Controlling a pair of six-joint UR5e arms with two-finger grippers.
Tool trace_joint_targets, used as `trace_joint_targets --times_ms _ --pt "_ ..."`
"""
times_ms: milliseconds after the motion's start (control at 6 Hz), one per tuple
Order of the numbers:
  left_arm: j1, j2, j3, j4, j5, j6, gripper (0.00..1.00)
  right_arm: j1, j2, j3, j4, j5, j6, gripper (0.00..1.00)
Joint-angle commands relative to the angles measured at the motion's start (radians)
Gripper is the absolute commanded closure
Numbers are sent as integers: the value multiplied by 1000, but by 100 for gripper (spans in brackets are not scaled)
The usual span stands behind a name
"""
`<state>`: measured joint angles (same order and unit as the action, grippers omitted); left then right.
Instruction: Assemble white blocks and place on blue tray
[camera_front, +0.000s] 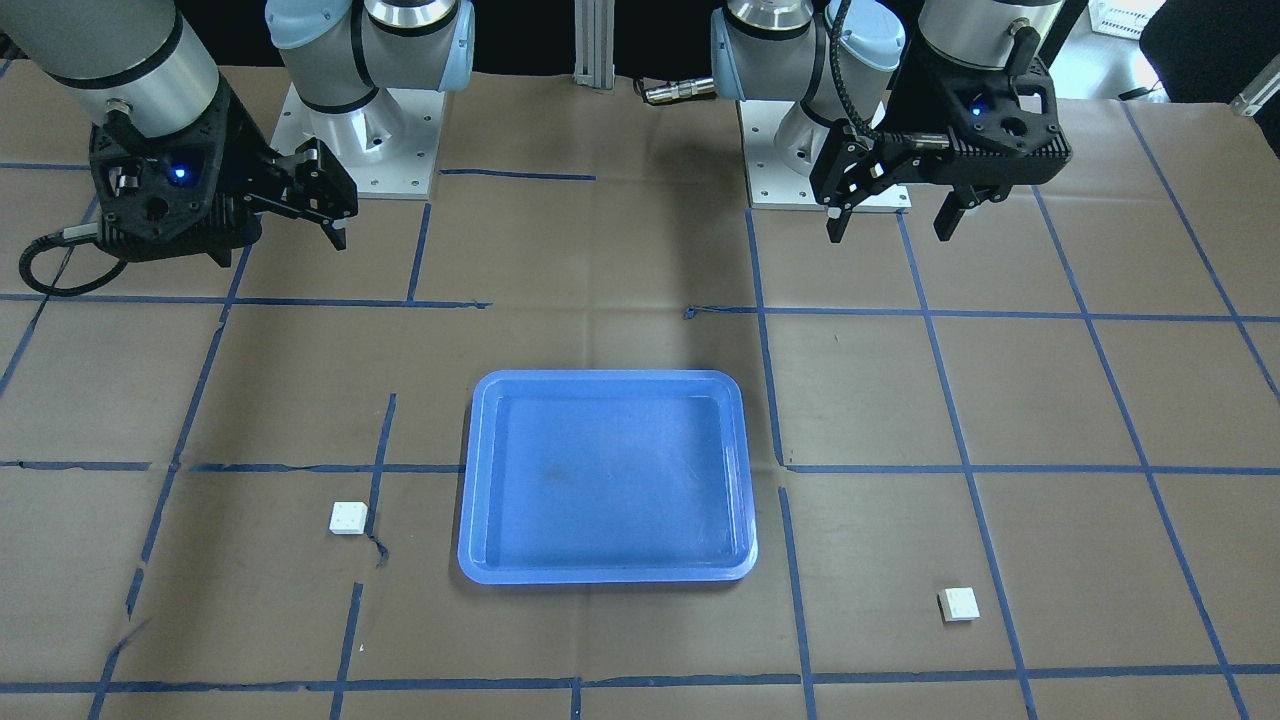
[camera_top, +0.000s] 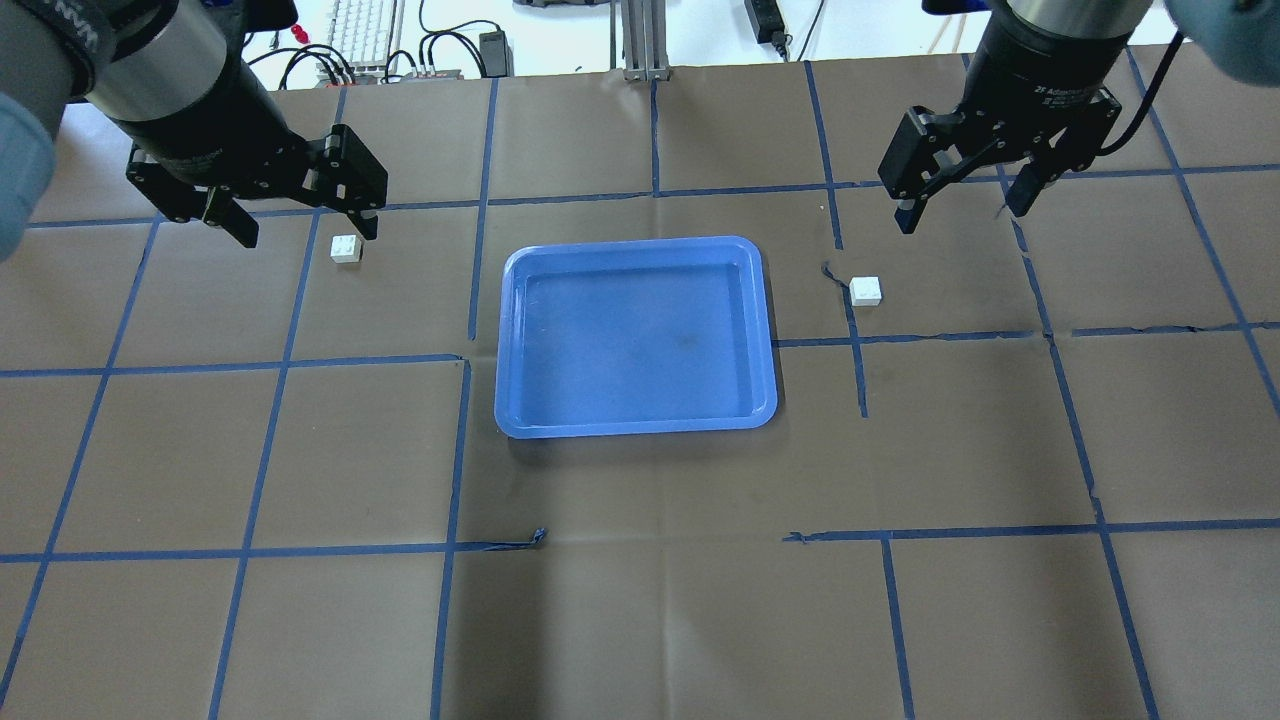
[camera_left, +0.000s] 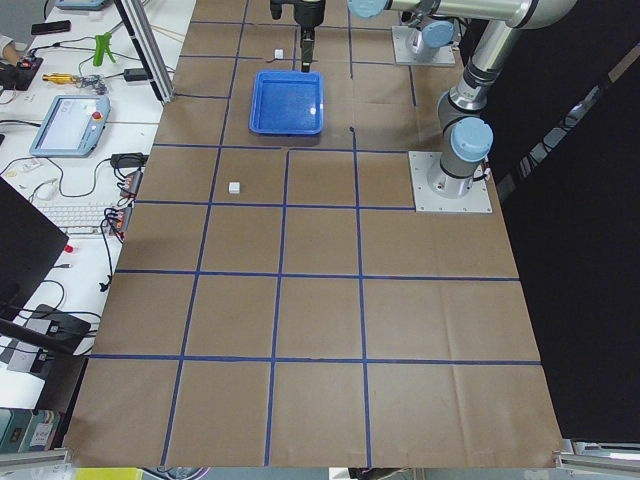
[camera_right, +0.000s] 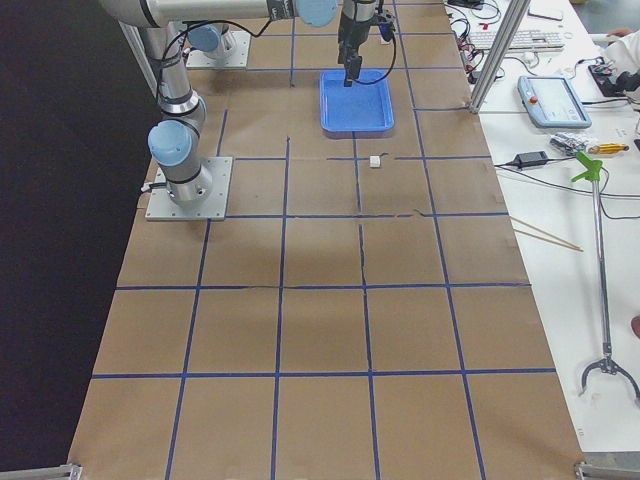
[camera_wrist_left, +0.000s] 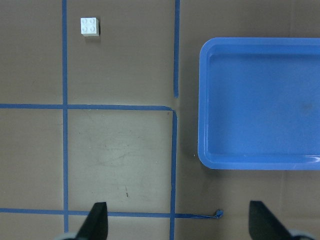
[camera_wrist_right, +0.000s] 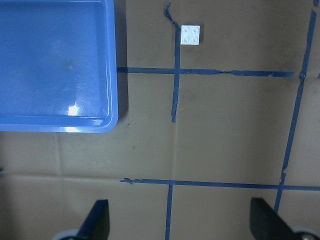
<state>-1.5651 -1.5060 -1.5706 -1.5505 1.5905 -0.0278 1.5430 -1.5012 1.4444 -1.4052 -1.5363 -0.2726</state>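
I saw both pincers spread wide and empty above the table (camera_top: 640, 620). The left gripper (camera_top: 308, 230) was high above one white block (camera_top: 346, 249), and the right gripper (camera_top: 962, 213) was high above the other white block (camera_top: 866, 291). The blue tray (camera_top: 640, 243) lay between the blocks, touching neither. The lettering (camera_top: 1050, 97) on the right gripper's body began "2F"; I couldn't read the rest.

First white block (camera_top: 346, 249) (studs up) lies well below left gripper (camera_top: 305, 230), second white block (camera_top: 866, 290) well below right gripper (camera_top: 962, 212); blue tray (camera_top: 636, 243) flat between them.
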Motion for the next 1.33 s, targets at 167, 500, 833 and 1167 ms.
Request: trace_joint_targets --times_ms 167,500,833,1167 --pt "-7 1 -11 -17 9 -53 0 -1 12 8 -35 -1 -489 0" --pt "-7 -74 -135 130 9 -81 0 -3 32 14 -150 -2 -868 0" --pt "37 -275 -178 379 9 -63 0 -20 68 10 -181 -4 -1270 0" --pt "43 -446 -114 691 -1 -5 0 -152 113 13 -176 46 -1549 0"
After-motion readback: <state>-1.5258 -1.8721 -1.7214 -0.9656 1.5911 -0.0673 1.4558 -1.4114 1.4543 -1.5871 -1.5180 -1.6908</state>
